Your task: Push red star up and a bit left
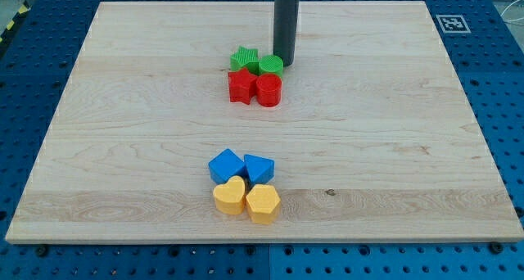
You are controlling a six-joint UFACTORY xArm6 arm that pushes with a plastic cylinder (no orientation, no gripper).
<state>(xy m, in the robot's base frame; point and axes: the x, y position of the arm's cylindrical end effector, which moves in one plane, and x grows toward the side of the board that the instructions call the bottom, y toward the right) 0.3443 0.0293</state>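
Note:
The red star (241,87) lies near the board's upper middle, touching a red cylinder (269,90) on its right. A green star (243,60) sits just above the red star, and a green cylinder (271,65) sits just above the red cylinder. My dark rod comes down from the view's top, and my tip (284,62) rests on the board at the green cylinder's right edge, above and to the right of the red star.
Lower down, a second cluster holds a blue cube (225,165), a blue block (259,169), a yellow heart (230,196) and a yellow hexagon (263,204). The wooden board (123,108) lies on a blue perforated table. A marker tag (452,23) sits at the upper right.

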